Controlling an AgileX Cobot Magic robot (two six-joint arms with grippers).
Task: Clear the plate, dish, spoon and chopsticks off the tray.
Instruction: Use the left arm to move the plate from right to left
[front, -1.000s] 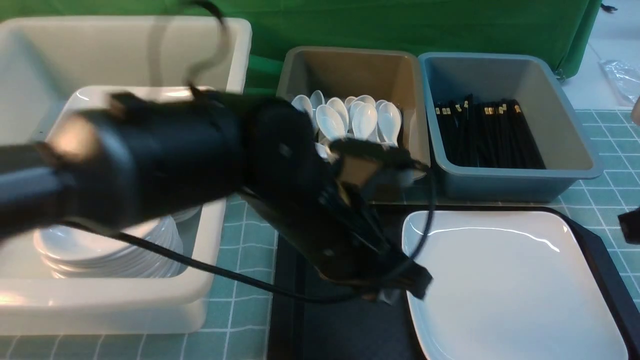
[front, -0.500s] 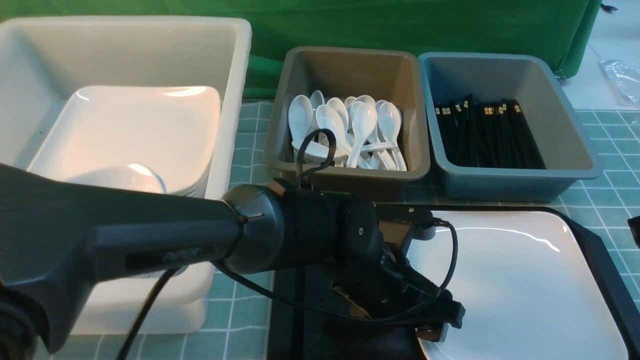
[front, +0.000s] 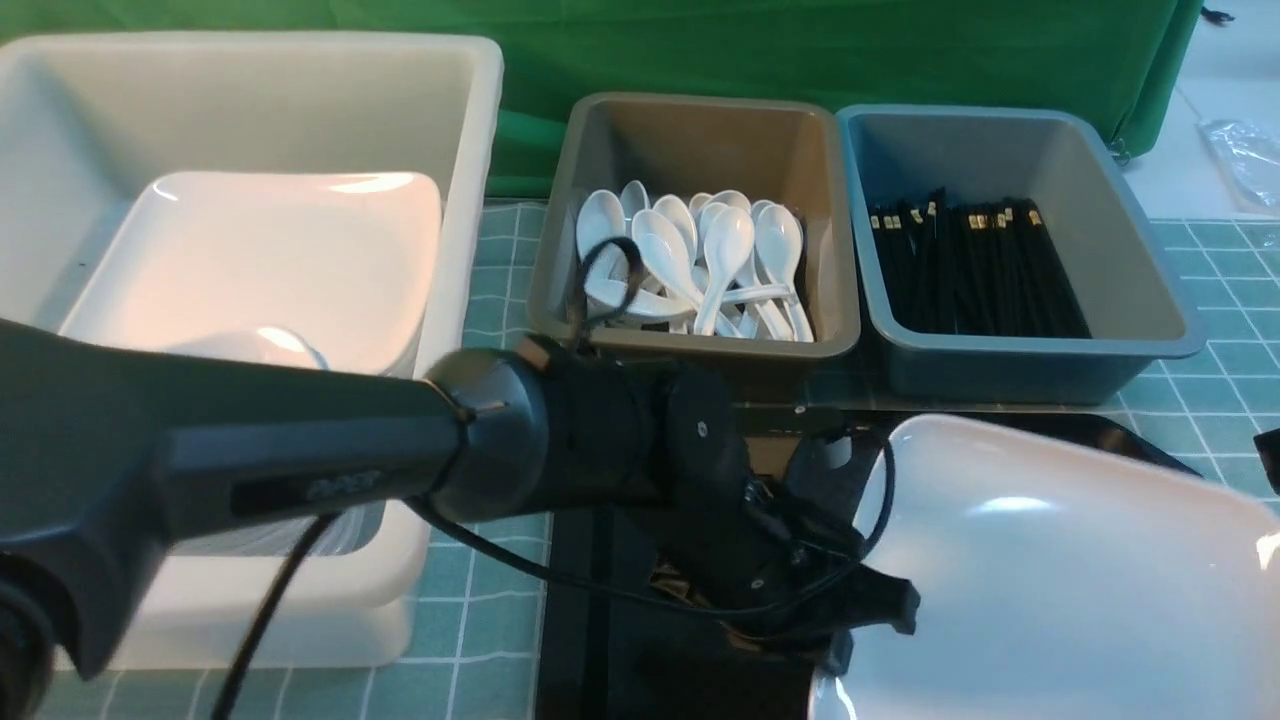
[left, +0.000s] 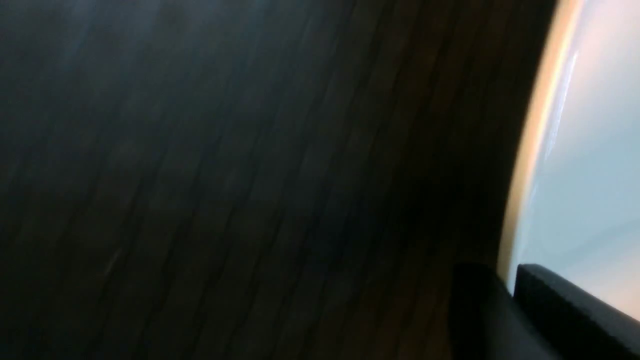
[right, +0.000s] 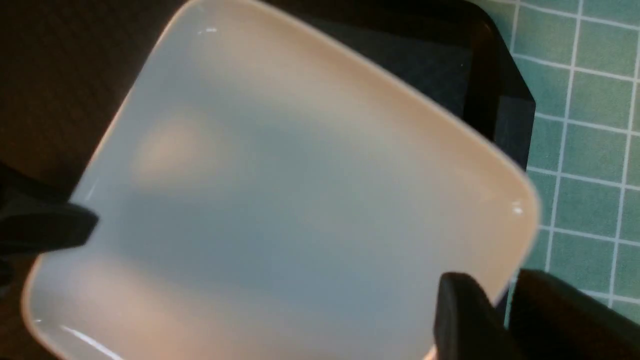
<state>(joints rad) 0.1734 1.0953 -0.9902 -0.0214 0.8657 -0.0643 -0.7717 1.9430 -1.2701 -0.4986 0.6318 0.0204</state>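
Front: plate (front: 1060, 570) tilted above the tray (front: 610, 680), spanning rightward from left hand (front: 870, 615) clamped on its left rim; left wrist: jaws pinch that rim edge-on; right wrist: right hand (right: 502, 295) part open above the plate, tray beneath.

The desk (front: 480, 620) is covered with a teal-green cloth ruled in pale squares. Four things stand directly on it. A deep white tub (front: 470, 120) fills the left side, running from near the front edge towards the far edge. Along the far edge, at the middle, sits a brown tub (front: 700, 140), and a blue-grey tub (front: 960, 150) stands just beside it on the right, their rims close together. In front of these two, towards the near edge, lies the flat black tray (front: 590, 660), its far rim just beside their near walls. A narrow strip of cloth separates the tray from the white tub.
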